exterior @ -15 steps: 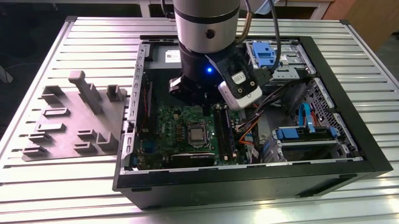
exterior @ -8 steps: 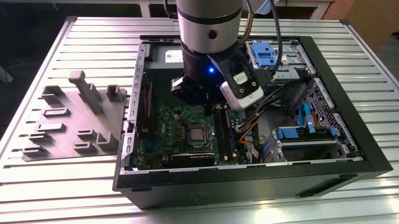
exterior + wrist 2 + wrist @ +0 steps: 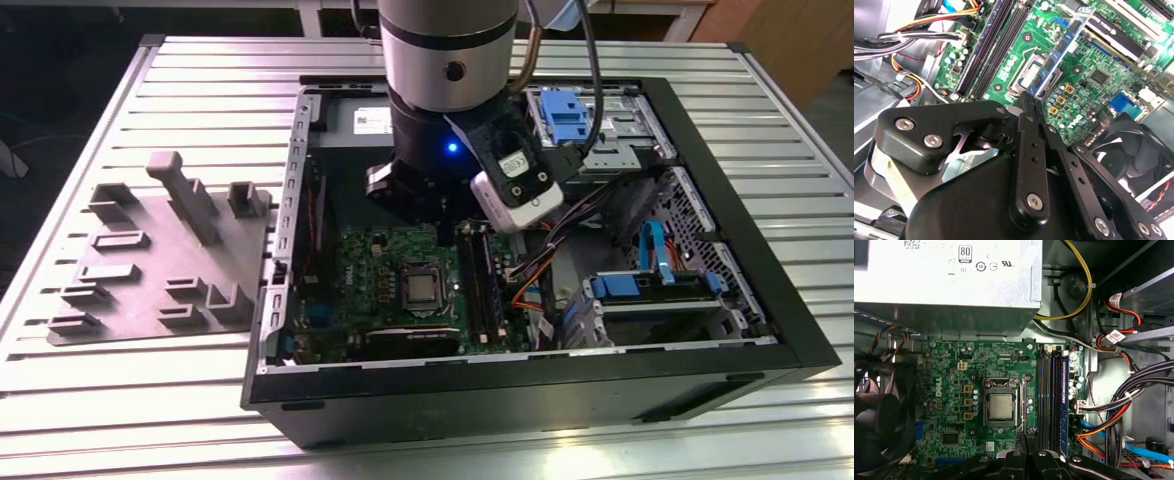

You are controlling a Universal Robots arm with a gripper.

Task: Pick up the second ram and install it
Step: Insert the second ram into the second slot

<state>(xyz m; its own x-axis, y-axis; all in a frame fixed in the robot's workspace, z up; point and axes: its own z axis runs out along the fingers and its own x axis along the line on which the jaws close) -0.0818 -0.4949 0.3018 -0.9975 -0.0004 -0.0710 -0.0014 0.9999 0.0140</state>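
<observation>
- Black, matte linkage arms of the gripper [image 3: 1027, 102] sat closest to my lens in the second wrist view, pinned with bright round screws. Its fingers were pinched tight on the second ram [image 3: 1058, 50].
- That thin, flat blue stick with small black chips ran out beyond the fingertips. I judged it was held on edge so its contact edge could face the board.
- Below the gripper lay the green motherboard [image 3: 954, 390], its square metal CPU socket [image 3: 1001, 407] close under the fingertips and the long black memory slots [image 3: 1051, 390] just to one side.
- One blue stick [image 3: 1065, 390] already stood in the slot farthest from the gripper.
- Well away from the gripper, grey fixture blocks [image 3: 187, 200] stood on the ribbed metal table [image 3: 134, 400].
</observation>
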